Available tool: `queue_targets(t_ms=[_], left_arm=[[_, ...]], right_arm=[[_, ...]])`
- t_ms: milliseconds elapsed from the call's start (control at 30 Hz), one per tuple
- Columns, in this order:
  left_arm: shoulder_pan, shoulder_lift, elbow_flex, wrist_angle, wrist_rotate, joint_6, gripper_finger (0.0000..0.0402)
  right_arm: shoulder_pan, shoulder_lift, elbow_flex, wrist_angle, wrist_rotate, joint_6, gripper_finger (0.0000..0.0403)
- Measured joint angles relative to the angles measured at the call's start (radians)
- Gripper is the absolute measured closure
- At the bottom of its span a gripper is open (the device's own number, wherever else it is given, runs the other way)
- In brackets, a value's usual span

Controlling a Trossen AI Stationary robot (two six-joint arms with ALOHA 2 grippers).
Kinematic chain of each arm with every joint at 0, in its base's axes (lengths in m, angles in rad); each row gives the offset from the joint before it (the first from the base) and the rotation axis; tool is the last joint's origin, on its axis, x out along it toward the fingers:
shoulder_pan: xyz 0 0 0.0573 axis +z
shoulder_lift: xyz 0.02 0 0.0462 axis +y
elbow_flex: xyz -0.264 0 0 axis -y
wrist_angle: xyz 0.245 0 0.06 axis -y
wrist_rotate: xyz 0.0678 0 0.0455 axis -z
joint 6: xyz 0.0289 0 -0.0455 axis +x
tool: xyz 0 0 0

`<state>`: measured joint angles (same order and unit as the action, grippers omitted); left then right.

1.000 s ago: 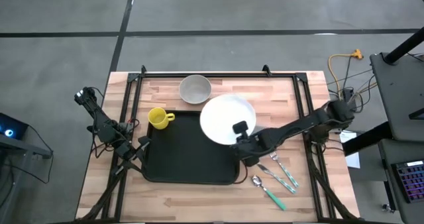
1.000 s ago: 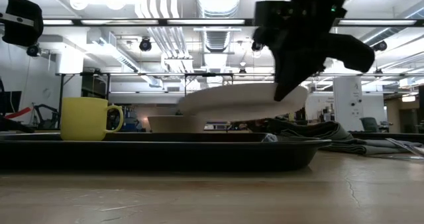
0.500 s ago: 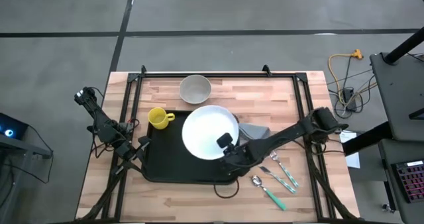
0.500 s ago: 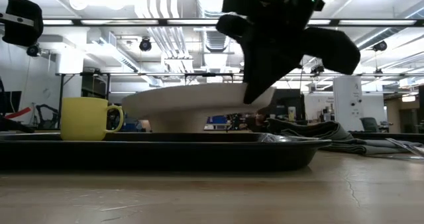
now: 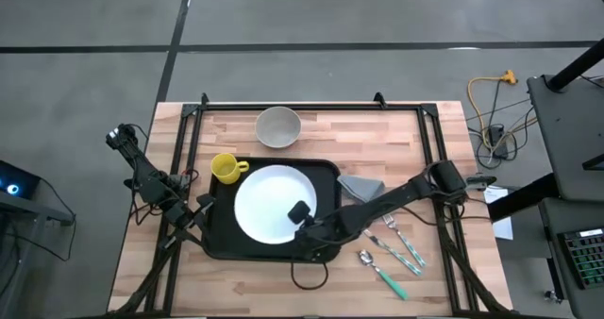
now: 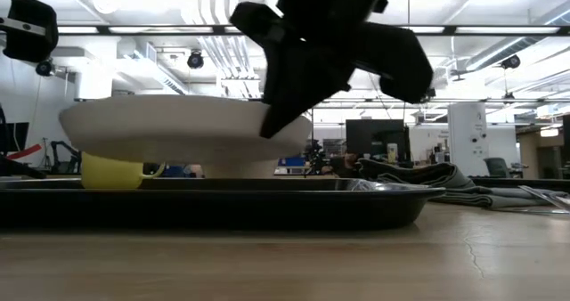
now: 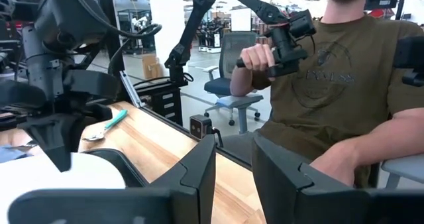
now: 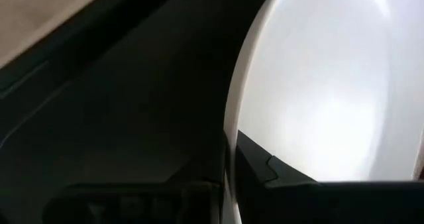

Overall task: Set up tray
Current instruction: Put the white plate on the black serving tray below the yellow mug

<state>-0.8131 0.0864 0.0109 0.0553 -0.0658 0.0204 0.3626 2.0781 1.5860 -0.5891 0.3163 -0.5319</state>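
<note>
The black tray (image 5: 219, 242) lies on the wooden table, with a yellow mug (image 5: 225, 168) standing in its far left corner. My right gripper (image 5: 299, 215) is shut on a round white plate (image 5: 265, 201) and holds it over the middle of the tray (image 6: 223, 207). In the low view the plate (image 6: 169, 127) hangs a little above the tray floor. My left gripper (image 7: 233, 177) waits open at the table's left edge, beside the tray's left rim. My right gripper pinches the plate's rim (image 8: 230, 144) on the plate's near right side. One finger (image 8: 278, 172) lies on the plate's upper face and the other is under the rim. The fingers slant down from the table's right. The plate hangs about level, clear of the tray.
A grey bowl (image 5: 278, 126) stands on the table beyond the tray. A folded grey cloth (image 5: 362, 185) lies right of the tray, and cutlery with green handles (image 5: 394, 255) lies near the front right. A seated person (image 7: 344, 85) shows beyond the table.
My right gripper has carried the plate toward the table's left and a little nearer, from over the tray's far right corner to over its middle. The wrist has rolled, and the plate, tilted before, now hangs about level and lower over the tray.
</note>
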Motion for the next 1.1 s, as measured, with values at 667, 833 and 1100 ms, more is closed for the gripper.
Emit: queue_targets(t_ms=[667,833,1100], left_arm=[[0.0,0.0,0.0,0.0,0.0,0.0,0.0322],[0.0,0.0,0.0,0.0,0.0,0.0,0.0322],[0.0,0.0,0.0,0.0,0.0,0.0,0.0322]], right_arm=[[-0.008,0.181,0.225,0.068,-0.071,-0.212,0.0395],[-0.02,0.248,0.323,-0.007,-0.081,-0.213,0.0395],[-0.023,0.327,0.428,-0.069,-0.082,-0.212,0.0394]])
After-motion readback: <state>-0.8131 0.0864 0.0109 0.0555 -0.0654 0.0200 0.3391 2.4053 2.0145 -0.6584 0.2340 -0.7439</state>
